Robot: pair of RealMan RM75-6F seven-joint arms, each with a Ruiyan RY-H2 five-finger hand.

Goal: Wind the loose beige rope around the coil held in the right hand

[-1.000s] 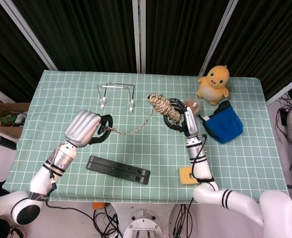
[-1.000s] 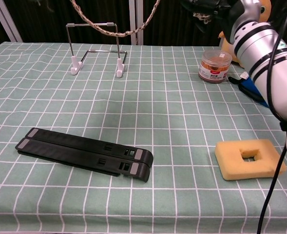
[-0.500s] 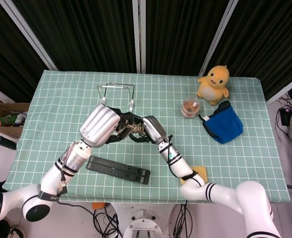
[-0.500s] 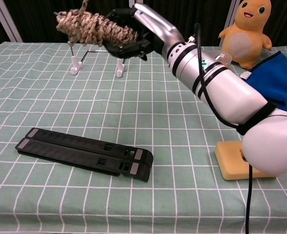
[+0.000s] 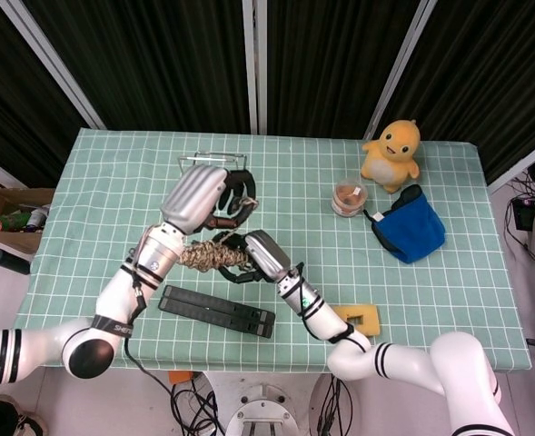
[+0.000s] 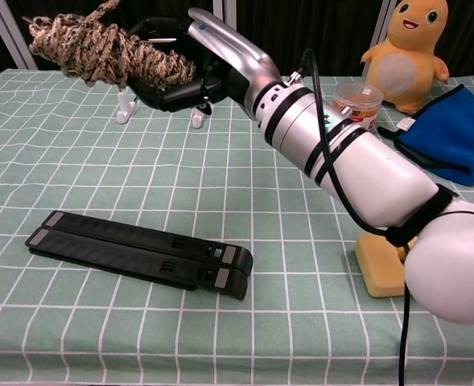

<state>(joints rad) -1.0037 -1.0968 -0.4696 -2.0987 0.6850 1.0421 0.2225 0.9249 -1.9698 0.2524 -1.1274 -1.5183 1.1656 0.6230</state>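
The beige braided rope coil (image 6: 100, 52) sits clamped in the right hand (image 5: 249, 252), held above the table's left half — already a fat, untidy bundle, so most winding looks done. A loose tail (image 5: 240, 208) runs up toward the left hand (image 5: 214, 195), raised near the far edge; whether its fingers pinch the rope I cannot tell. Remaining: wrap that tail on. The blue fabric pouch (image 5: 411, 229) near the right edge hides its contents — the small clear jar (image 6: 357, 97) holds something brown.

Yellow plush toy (image 5: 391, 151), blue cloth (image 5: 411, 228), sponge (image 5: 359, 318), black bar (image 6: 140, 254)
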